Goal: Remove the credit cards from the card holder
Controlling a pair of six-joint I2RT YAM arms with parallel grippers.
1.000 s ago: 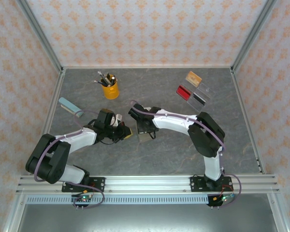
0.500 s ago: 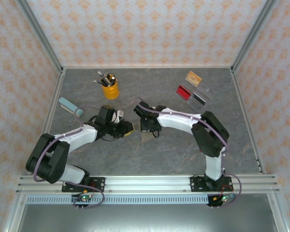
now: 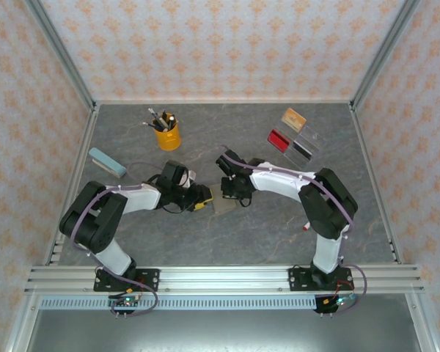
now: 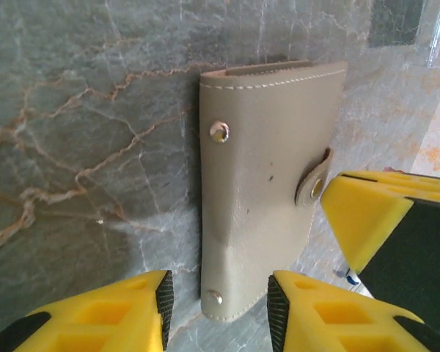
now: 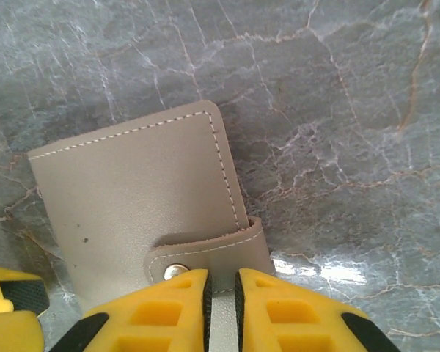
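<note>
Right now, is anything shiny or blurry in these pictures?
Right wrist view: a white glare patch sits on the table beside the card holder, whose stitching looks sharp. Left wrist view: the holder's metal snap glints, and the top right corner is washed out bright. Top view: the light is even and nothing looks blurry.

The card holder (image 5: pixel 132 191) runs off the right wrist view's bottom edge, partly hidden behind the right gripper (image 5: pixel 221 284).
</note>
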